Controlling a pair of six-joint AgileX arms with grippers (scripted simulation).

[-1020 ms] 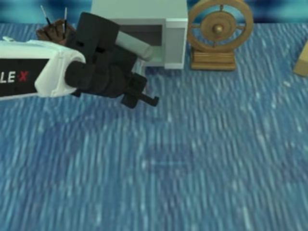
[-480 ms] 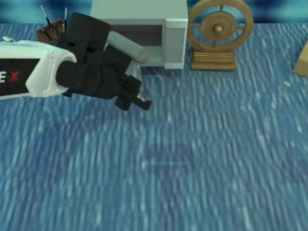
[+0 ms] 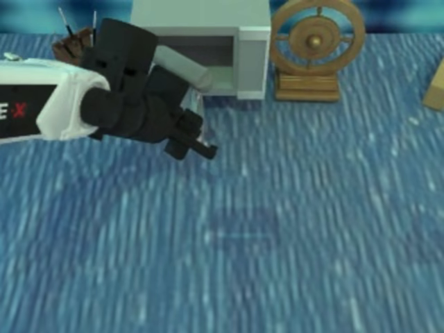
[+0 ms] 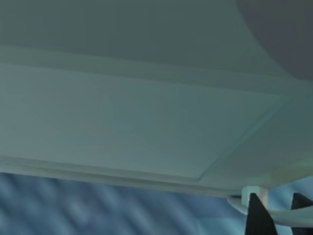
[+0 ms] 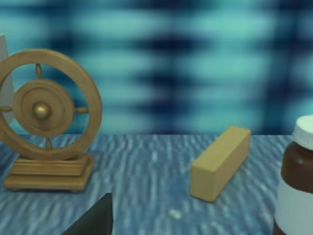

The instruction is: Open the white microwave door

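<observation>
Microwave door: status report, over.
Left gripper at the white microwave door, which is swung open; cavity exposed. Right arm outside top view. Ship's wheel ornament beside the microwave, clear of the door.

A wooden ship's wheel ornament [image 5: 46, 122] stands at frame left, a tan wooden block [image 5: 221, 163] centre-right, a brown white-capped bottle [image 5: 297, 181] at the right edge.

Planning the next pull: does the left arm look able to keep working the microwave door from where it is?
Probably yes. The left end effector sits right by the door, which is already swung out from the microwave, with nothing between them.
</observation>
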